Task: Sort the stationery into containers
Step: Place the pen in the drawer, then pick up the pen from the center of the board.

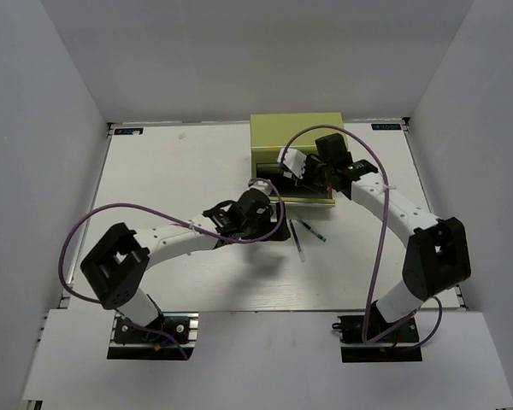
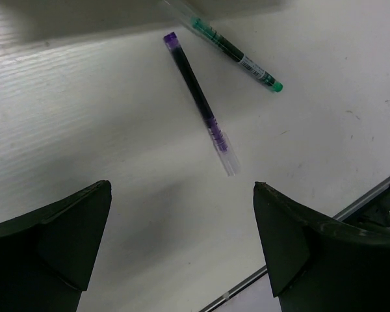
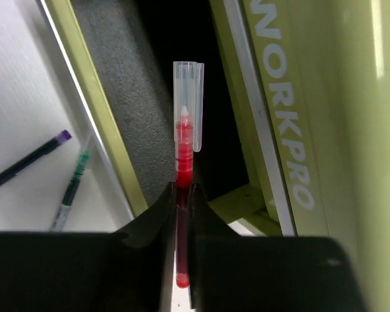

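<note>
Drawer (image 3: 110, 97) of olive chest (image 1: 295, 132) open; right gripper (image 3: 182, 192), clamped on red pen (image 3: 184, 140), holds it above for a drop. Left gripper (image 2: 182, 240) gapes wide over purple pen (image 2: 198, 97) on table (image 2: 84, 130), likely next.

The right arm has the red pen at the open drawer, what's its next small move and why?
Probably open the right end effector: it pinches the red pen, whose capped tip points into the open drawer, so releasing should drop it in.
</note>
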